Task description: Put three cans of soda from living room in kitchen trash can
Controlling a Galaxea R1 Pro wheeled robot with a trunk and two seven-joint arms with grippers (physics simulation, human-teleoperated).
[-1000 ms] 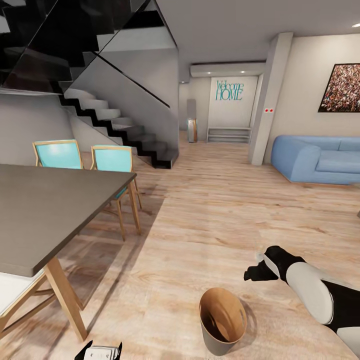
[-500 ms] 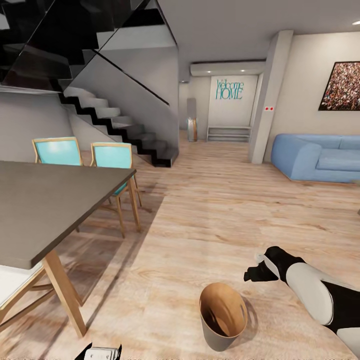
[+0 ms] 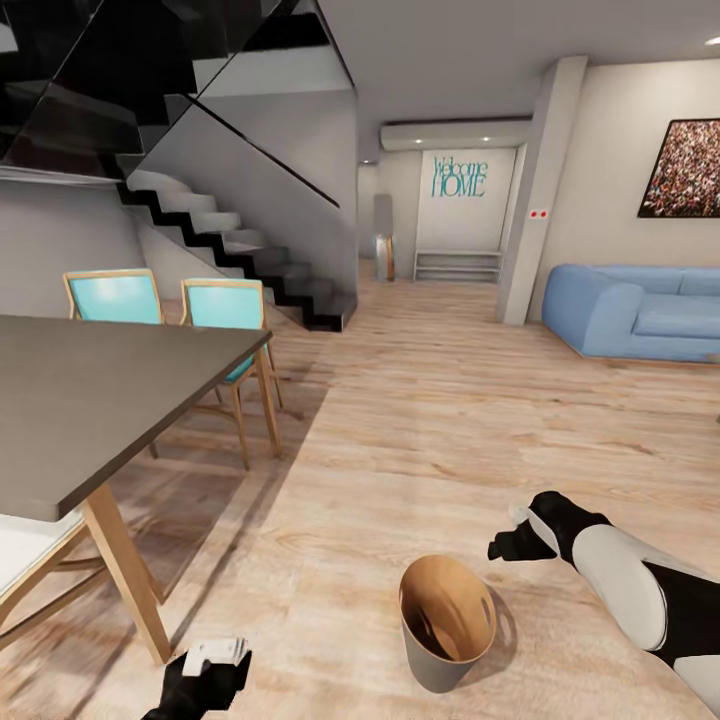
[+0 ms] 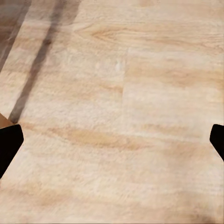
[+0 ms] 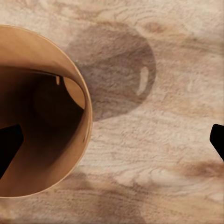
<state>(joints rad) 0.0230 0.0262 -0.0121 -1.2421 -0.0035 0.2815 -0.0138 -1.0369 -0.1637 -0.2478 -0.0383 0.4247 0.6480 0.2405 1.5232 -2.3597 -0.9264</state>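
- Light wood plank floor [image 3: 420,420] runs through an open room; black-and-grey staircase [image 3: 240,250] rises at the far left; blue sofa [image 3: 640,315] stands against the far right wall under a framed picture [image 3: 685,168]; teal "Welcome HOME" lettering [image 3: 459,178] is on the back wall.
- Dark grey table [image 3: 90,400] on wooden legs occupies the left side of the head view; two turquoise chairs [image 3: 225,310] with wooden frames are drawn up at its far side.
- Tash can [image 3: 446,620] stands upright on the floor in front of the robot, pale grey outside, brown inside; in the right wrist view its rim [image 5: 84,107] and brown interior show, with its shadow on the planks beside it; contents cannot be made out in the dark interior.
- Right gripper [image 3: 515,542] hangs above the floor just beside the tash can's rim, on the sofa side; in the right wrist view its two dark fingertips [image 5: 9,142] sit at opposite edges, spread wide apart, with nothing between them.
- Left gripper [image 3: 205,675] is low at the near edge of the head view, close to the table leg; in the left wrist view its fingertips [image 4: 9,144] are likewise far apart over bare planks, gripping nothing.
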